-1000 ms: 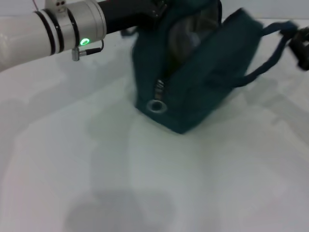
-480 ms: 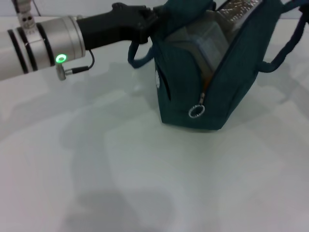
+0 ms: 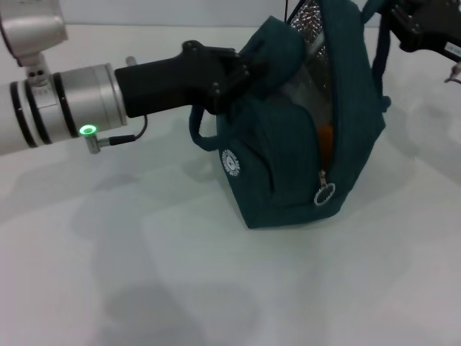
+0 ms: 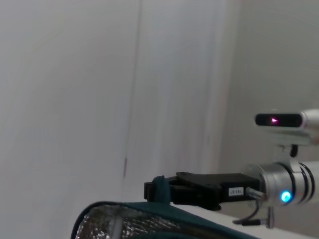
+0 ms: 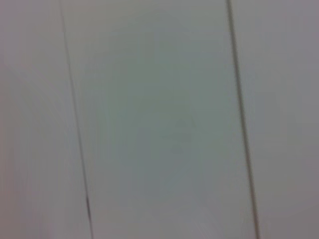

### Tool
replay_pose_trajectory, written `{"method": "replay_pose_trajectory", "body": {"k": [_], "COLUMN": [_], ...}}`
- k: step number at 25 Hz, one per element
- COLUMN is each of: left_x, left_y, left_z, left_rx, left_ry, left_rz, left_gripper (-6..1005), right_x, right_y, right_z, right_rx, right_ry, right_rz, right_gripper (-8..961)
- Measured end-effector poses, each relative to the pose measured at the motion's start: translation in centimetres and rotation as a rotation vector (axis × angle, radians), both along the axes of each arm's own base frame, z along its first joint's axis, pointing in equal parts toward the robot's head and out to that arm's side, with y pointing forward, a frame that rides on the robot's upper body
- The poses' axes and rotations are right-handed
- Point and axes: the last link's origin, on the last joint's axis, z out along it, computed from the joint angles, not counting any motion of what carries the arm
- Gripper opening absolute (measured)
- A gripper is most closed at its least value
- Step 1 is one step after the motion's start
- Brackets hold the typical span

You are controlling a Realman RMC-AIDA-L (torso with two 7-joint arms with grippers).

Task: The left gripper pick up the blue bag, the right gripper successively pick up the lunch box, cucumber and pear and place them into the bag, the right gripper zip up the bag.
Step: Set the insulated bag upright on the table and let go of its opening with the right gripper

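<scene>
I see the left gripper (image 3: 241, 68) clamped on the blue bag (image 3: 288, 166) (zipper open); the right gripper (image 3: 403, 18) holds its handle.

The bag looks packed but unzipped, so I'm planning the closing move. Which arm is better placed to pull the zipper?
Right. The left gripper is clamped on the blue bag, steadying it; the right gripper is up by the handle. The ring pull hangs on the right side.
</scene>
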Motion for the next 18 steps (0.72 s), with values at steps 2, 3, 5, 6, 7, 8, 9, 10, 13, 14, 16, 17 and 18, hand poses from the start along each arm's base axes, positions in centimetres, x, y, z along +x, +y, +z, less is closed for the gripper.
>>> {"method": "replay_pose_trajectory", "body": {"k": [2,3,5,6,7,8,9,10,13,14,16,17,18], "left_x": [-0.4,-0.6,-1.0,-1.2,-1.4,-1.6,-1.7,-1.7,-1.7,-1.7,-1.7,-1.8,-1.8], "left_y": [0.0,0.1,0.3,0.3,0.3,0.2,0.1,0.1,-0.1,-0.1,-0.2,-0.2,-0.2], "left_z": [0.2,0.3,0.3,0.2,0.1,0.0,-0.1,-0.2,-0.6,-0.7,-0.9,-0.9,-0.9], "left_rx": [0.014,0.024,0.044,0.057,0.068,0.080,0.089,0.097,0.106,0.108,0.116,0.120,0.124], "left_ry": [-0.024,-0.035,-0.036,-0.029,-0.021,-0.012,-0.006,0.002,0.014,0.017,0.024,0.027,0.029], "left_rz": [0.032,0.049,0.067,0.069,0.066,0.056,0.047,0.034,0.007,0.001,-0.011,-0.016,-0.019], "left_gripper": [48,48,49,49,49,49,49,49,49,49,49,50,50], "right_x": [-0.9,-1.2,-1.3,-1.3,-1.3,-1.2,-1.2,-1.1,-1.1,-1.2,-1.2,-1.2,-1.2], "right_y": [0.4,0.5,0.5,0.4,0.4,0.3,0.3,0.2,0.2,0.2,0.2,0.2,0.2], "right_z": [-0.4,-0.4,-0.7,-0.9,-1.1,-1.4,-1.6,-1.7,-1.9,-1.9,-1.9,-1.9,-1.9], "right_rx": [-0.007,-0.009,-0.011,-0.011,-0.005,0.004,0.012,0.020,0.026,0.025,0.025,0.027,0.028], "right_ry": [-0.007,-0.007,-0.007,-0.009,-0.015,-0.023,-0.031,-0.038,-0.048,-0.048,-0.046,-0.044,-0.041], "right_rz": [0.022,0.028,0.030,0.030,0.030,0.029,0.028,0.026,0.030,0.031,0.031,0.030,0.027], "right_gripper": [63,63,63,63,62,62,62,62,72,77,87,92,97]}}
